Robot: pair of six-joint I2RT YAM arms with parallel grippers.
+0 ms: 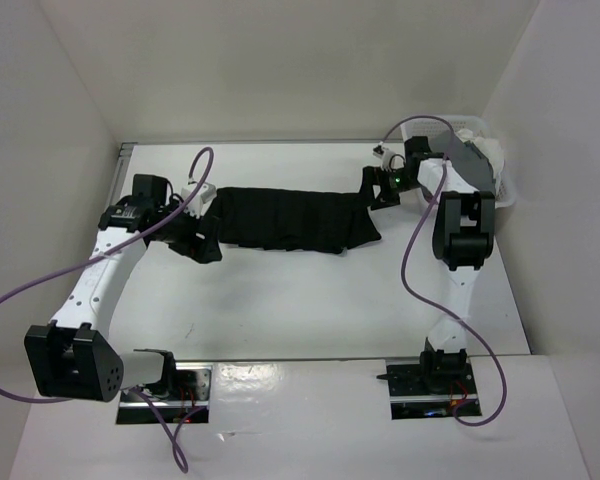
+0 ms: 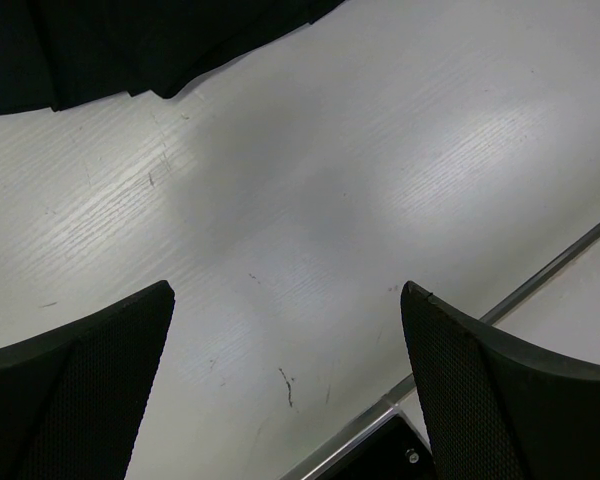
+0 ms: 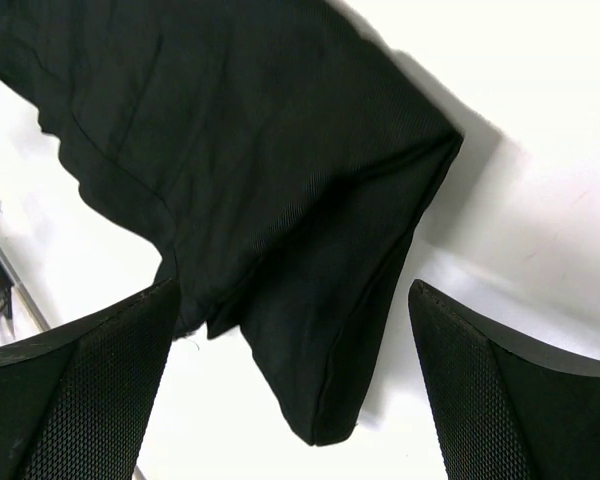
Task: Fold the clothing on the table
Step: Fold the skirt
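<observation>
The clothing (image 1: 295, 220), a black skirt, lies bunched in a long strip across the far half of the white table (image 1: 300, 300). My left gripper (image 1: 202, 238) hovers at its left end, open; in the left wrist view this gripper (image 2: 287, 290) holds nothing and has bare tabletop between its fingers, with the clothing (image 2: 110, 45) beyond them. My right gripper (image 1: 373, 190) is at the skirt's right end. It (image 3: 292, 285) stands open above a pointed corner of the clothing (image 3: 270, 190), which lies between the fingers without being pinched.
A white mesh basket (image 1: 510, 190) with a grey garment (image 1: 470, 158) stands at the table's far right corner, just behind the right arm. A metal rail (image 2: 540, 285) runs along the table edge near the left gripper. White walls enclose the table.
</observation>
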